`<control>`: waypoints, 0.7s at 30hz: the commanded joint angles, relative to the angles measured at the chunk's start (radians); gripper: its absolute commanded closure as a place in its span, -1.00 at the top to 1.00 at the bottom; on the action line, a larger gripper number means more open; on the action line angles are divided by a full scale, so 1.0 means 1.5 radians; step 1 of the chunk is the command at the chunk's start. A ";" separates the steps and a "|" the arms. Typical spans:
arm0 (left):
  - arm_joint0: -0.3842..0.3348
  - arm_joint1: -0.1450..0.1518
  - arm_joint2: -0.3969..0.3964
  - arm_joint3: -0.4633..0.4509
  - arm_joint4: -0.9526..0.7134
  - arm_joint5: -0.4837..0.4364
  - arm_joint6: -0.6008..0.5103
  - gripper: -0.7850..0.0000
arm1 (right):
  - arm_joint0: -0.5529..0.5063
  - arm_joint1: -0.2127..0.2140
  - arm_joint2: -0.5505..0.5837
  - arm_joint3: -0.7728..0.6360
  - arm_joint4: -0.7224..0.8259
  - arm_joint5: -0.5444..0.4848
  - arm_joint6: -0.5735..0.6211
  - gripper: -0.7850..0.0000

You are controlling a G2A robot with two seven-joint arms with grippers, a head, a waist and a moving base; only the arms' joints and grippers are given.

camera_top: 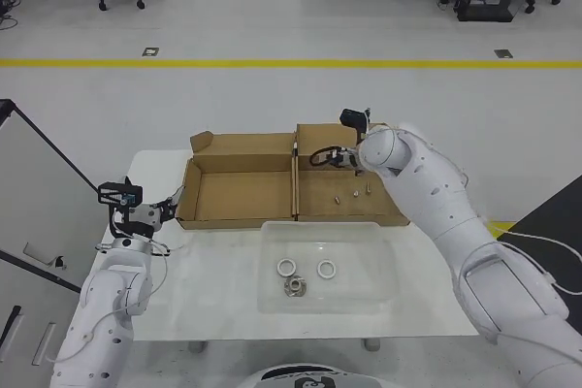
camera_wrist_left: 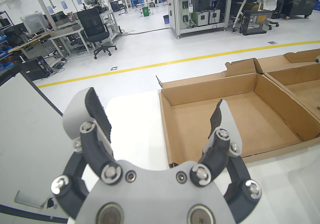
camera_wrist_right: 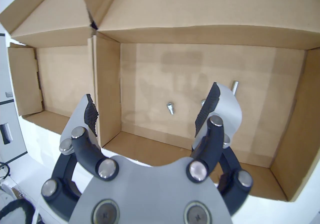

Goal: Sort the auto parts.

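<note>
Two open cardboard boxes stand side by side at the back of the table. The left box has nothing in it. The right box holds three bolts; one short bolt lies free, a longer bolt lies behind one finger, and a third is partly hidden. My right gripper hangs open above the right box's floor, holding nothing. My left gripper is open at the left box's outer corner, over the table.
A clear plastic tray sits in front of the boxes with two white rings and a metal part inside. A white cabinet stands to the table's left.
</note>
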State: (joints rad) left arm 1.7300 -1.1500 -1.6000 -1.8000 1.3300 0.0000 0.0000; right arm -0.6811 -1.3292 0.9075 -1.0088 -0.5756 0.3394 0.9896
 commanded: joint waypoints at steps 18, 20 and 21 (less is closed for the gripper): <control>0.000 0.000 0.000 0.000 0.000 0.000 0.000 1.00 | -0.325 0.110 0.403 -0.429 0.239 -0.196 0.277 1.00; 0.000 0.000 0.000 0.000 0.000 0.000 0.000 1.00 | -0.339 0.116 0.439 -0.417 0.306 -0.228 0.322 1.00; 0.000 0.000 0.000 0.000 0.000 0.000 0.000 1.00 | -0.344 0.120 0.459 -0.409 0.324 -0.246 0.342 1.00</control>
State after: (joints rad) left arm 1.7300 -1.1500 -1.6000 -1.8000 1.3300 0.0000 0.0000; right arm -1.1897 -1.1550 1.5621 -1.6347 -0.1391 0.0007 1.4632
